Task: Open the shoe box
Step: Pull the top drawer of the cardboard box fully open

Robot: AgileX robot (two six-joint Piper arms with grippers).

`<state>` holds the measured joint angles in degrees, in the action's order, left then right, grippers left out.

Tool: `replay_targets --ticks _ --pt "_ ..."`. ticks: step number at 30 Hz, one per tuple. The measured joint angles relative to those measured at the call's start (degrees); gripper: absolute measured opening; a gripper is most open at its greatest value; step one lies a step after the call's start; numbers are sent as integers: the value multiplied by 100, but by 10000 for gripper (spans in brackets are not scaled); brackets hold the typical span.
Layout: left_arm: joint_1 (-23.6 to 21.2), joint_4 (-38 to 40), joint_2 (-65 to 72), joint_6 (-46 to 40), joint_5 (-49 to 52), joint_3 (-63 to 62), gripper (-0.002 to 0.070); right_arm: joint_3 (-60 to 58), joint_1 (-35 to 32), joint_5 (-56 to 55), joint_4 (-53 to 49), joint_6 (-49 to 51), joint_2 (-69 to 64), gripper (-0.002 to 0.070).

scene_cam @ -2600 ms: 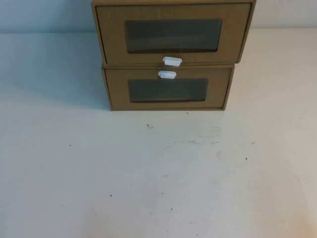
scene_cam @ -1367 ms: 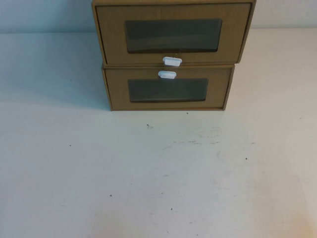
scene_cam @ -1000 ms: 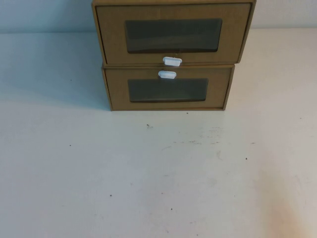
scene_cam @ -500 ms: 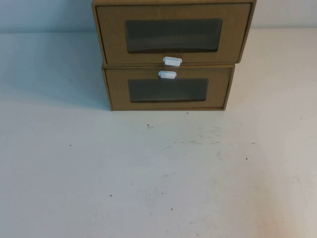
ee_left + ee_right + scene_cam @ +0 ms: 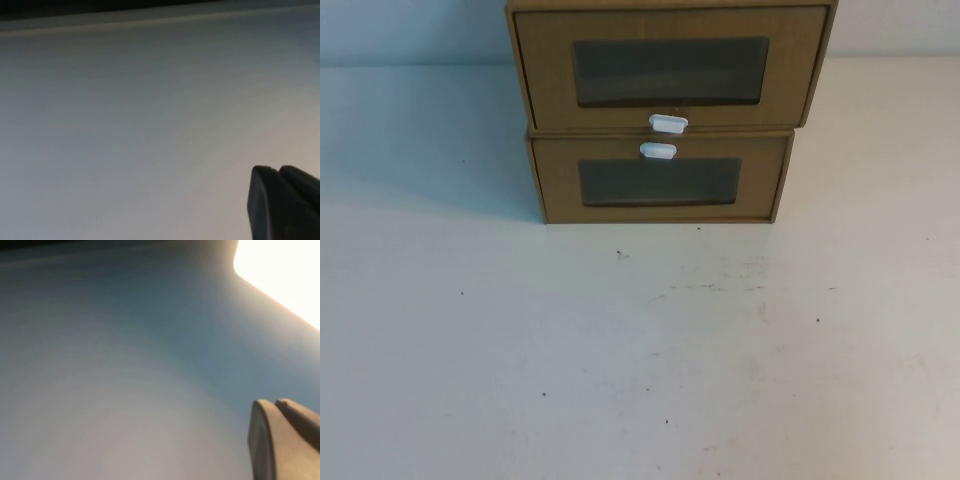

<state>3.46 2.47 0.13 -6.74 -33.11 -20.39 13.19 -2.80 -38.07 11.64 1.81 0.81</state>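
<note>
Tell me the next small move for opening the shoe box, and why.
Probably bring the right gripper, shut over the table outside the high view, forward toward the white tab on the lower shoe box. Both boxes look closed and untouched; the left gripper also sits back over the table.

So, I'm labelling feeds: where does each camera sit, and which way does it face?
High view: raised on the robot's side, angled down at the table, upper shoe box stacked on lower shoe box; no arm shows.
Left wrist view: on the left arm, facing a pale surface; left gripper, shut, at the edge.
Right wrist view: on the right arm, facing likewise; right gripper, shut, at the edge.
Shared: both wrist views miss the boxes.
</note>
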Motion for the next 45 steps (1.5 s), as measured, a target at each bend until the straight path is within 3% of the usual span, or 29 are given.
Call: replay_targets --ticks 7,16,25,29,33,35,39,45 --pt "0 1459 1555 37 1805 -2039 -6 1796 0 730 622 528 -687 -13" --pt "98 1641 4266 51 4955 -4569 -5 4172 0 3202 1600 -338 -2725 -13" --pt "585 1654 6367 51 6379 -6104 -6 6227 0 6960 1381 -608 -5650 -13" --pt "585 1686 6874 112 6170 -6142 -6 6285 0 7179 1187 -817 -6605 -13" --pt "585 2392 7214 244 6025 -6142 -6 6295 0 7180 1648 -900 -7288 -13" --pt "585 2854 7379 -139 6027 -6179 -6 6295 98 7192 1949 -1189 -7537 -13" --pt "585 3476 7845 -1477 6374 -6632 -6 6295 614 7157 2481 -2895 -7947 -13" --pt "585 3642 9072 -2427 7275 -8015 -6 6308 1888 7193 2450 -4440 -8396 -13"
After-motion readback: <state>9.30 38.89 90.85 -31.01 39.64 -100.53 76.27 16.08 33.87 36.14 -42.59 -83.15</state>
